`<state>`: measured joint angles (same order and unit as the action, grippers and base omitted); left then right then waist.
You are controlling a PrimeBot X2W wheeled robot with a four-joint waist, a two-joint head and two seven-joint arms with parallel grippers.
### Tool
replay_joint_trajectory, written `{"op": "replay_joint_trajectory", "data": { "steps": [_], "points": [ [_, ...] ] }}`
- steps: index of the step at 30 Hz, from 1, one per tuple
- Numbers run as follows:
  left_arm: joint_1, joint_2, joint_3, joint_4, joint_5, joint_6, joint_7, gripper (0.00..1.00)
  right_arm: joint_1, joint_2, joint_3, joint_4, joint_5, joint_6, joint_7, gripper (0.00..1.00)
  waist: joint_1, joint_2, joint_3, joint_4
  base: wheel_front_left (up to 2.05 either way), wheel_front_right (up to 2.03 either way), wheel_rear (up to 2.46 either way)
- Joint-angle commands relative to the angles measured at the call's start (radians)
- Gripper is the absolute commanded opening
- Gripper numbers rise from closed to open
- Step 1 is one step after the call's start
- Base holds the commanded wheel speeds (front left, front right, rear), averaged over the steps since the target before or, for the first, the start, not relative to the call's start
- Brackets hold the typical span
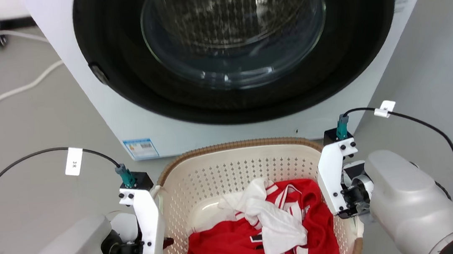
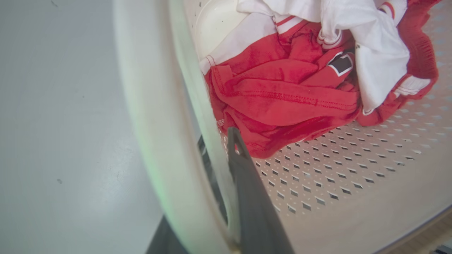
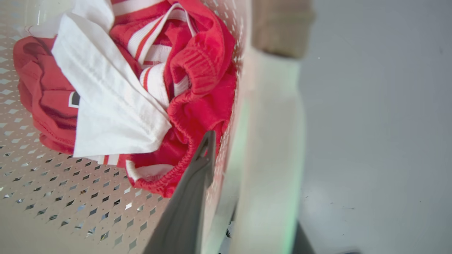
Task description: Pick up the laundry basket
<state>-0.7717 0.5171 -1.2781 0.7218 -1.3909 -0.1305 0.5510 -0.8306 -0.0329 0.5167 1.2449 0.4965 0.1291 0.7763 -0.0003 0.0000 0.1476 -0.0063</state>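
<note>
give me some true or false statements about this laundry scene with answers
1. The laundry basket holds red and white clothes. True.
2. The basket stands left of the washing machine. False: it stands directly in front of it.
3. The left pincer has one finger inside the basket. True.
4. The right pincer hovers over the washing machine. False: it is at the basket's right wall.

— What's carrying it all?
— A smooth grey floor (image 1: 434,59)
— And on it?
— A white washing machine (image 1: 146,123) at the back, white cables (image 1: 16,90) trailing to its left, the laundry basket (image 1: 232,146) just before it; whether that touches the floor, I can't tell
</note>
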Motion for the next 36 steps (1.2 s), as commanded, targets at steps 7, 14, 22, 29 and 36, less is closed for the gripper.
{"op": "replay_joint_trajectory", "data": {
  "steps": [7,14,22,29,36],
  "points": [
    [0.047,0.036,-0.003,0.008,-0.022,0.001,0.054,0.0,0.057,-0.03,0.042,-0.015,0.035,0.003,0.052,0.0,0.0003,0.0,-0.136,-0.013,0.0,0.0,0.0],
    [0.07,0.037,-0.002,0.014,-0.051,0.001,0.082,0.0,0.081,-0.03,0.061,-0.024,0.069,0.003,0.076,0.0,0.0003,0.0,-0.165,-0.016,0.0,0.0,0.0],
    [0.089,0.031,-0.002,0.019,-0.049,0.001,0.1,0.0,0.086,-0.03,0.077,-0.013,0.084,0.003,0.075,0.0,0.0003,0.0,-0.177,-0.009,0.0,0.0,0.0],
    [0.098,0.017,0.002,0.026,-0.064,0.001,0.093,0.0,0.086,-0.03,0.091,-0.009,0.094,0.003,0.068,0.0,0.0003,0.0,-0.177,-0.003,0.0,0.0,0.0],
    [0.105,0.017,0.0,0.03,-0.057,0.001,0.102,0.0,0.082,-0.03,0.106,-0.007,0.105,0.003,0.068,0.0,0.0003,0.0,-0.182,0.0,0.0,0.0,0.0]
  ]
}}
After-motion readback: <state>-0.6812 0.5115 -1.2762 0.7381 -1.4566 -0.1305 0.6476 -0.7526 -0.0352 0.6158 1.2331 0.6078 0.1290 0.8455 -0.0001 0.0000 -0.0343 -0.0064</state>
